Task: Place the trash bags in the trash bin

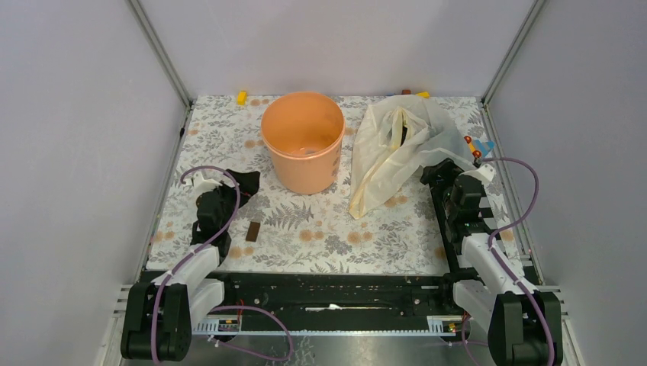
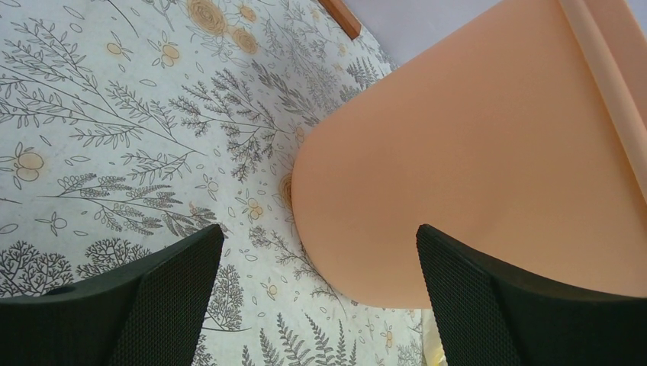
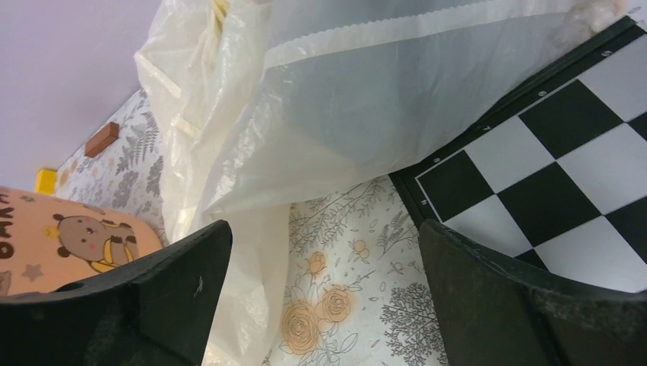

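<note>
Round, smooth-walled plastic trash bin [image 1: 301, 141]: we log a mostly peach-orange colour. From the right wrist view its side carries a printed cartoon bear [image 3: 95, 238] in brown and yellow, with pale stars.

Crumpled thin plastic trash bags [image 1: 393, 149]: pale cream, translucent, whiter where the layers overlap.

Worktop [image 1: 320, 229]: white, with grey line-drawn ferns and branches and tan-orange blossoms.

Flat chequered board [image 3: 580, 175]: black and white squares, black border.

Small rectangular block [image 1: 253, 231]: dark brown.

Left gripper [image 2: 319, 232] and right gripper [image 3: 324, 229]: we note matt black.

Floral-patterned table [image 1: 320, 229], peach-orange trash bin [image 1: 303, 141] upright, pale trash bags [image 1: 393, 149] beside it, small brown block [image 1: 253, 230]
</note>
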